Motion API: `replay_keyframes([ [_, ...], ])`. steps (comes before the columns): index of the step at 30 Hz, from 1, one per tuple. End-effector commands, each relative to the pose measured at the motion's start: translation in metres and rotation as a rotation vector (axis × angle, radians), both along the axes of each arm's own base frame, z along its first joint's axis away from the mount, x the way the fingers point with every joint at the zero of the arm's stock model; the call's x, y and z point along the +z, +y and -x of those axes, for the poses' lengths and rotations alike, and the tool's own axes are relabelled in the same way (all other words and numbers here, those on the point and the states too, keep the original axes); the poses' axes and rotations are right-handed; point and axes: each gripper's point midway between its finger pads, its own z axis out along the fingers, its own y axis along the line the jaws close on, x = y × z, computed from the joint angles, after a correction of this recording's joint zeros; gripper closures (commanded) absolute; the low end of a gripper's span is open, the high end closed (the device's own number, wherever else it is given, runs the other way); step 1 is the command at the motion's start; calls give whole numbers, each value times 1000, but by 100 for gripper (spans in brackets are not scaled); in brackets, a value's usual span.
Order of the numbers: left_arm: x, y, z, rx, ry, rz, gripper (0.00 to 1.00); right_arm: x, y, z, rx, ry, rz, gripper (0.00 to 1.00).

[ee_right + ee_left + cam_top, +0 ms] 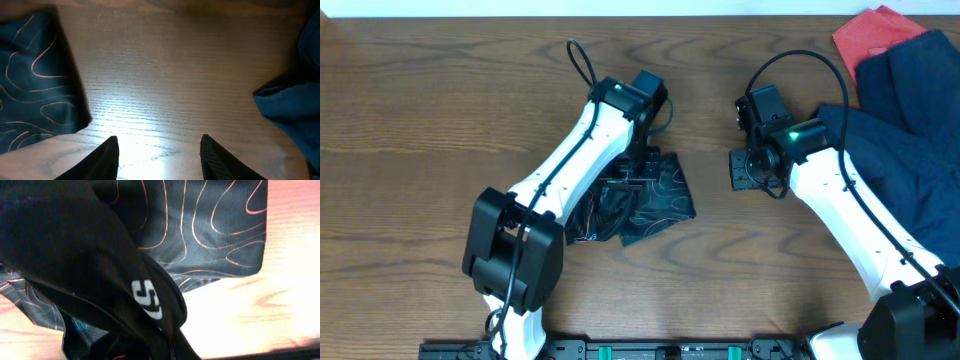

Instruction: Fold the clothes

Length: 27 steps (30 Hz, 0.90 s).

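The black jersey (655, 200) with thin orange-white contour lines lies bunched on the wooden table, left of centre. My left gripper (638, 165) is holding up its far edge. In the left wrist view the jersey (200, 225) fills the left and middle of the frame. A black fold with a white logo (146, 299) rises to the jaws and hides the fingers, which appear shut on it. My right gripper (738, 170) hovers to the right of the jersey, open and empty. In the right wrist view its fingers (159, 150) are spread over bare wood, with the jersey's corner (35, 85) at the left.
A dark navy-blue fabric pile (910, 140) covers the right side of the table and shows at the right edge of the right wrist view (295, 105). A red cloth (875, 30) lies at the far right corner. Bare wood (420, 120) lies left of the jersey.
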Motion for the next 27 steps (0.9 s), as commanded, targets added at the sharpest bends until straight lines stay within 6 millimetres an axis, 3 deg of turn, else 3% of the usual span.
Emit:
replay_keyframes([
  [1, 4, -15, -1, 50, -16, 33, 91, 0, -4, -1, 6, -2, 17, 49],
  [4, 8, -45, -8, 21, -49, 157, 67, 0, -4, -1, 6, -2, 17, 49],
  [5, 10, -56, -13, -11, -78, 205, 49, 0, -4, -1, 7, -1, 15, 49],
  [6, 12, -64, -19, -50, -113, 239, 39, 0, -3, -1, 7, -1, 13, 49],
  [8, 14, -69, -30, -68, -159, 265, 29, 0, -2, 0, 10, 2, 6, 49],
  [11, 14, -58, -38, -67, -171, 264, 28, 0, 5, 2, 22, 15, -32, 49],
  [15, 15, -18, -54, -24, -172, 226, 28, 2, 39, 11, 176, 49, -185, 48],
  [21, 11, 77, -90, 204, -187, 135, 28, 10, 101, 25, 401, 30, -321, 43],
  [25, 9, 120, -99, 313, -185, 123, 28, -2, 132, 28, 484, 21, -325, 41],
  [27, 6, 132, -98, 342, -178, 118, 28, -16, 149, 30, 522, 33, -323, 41],
])
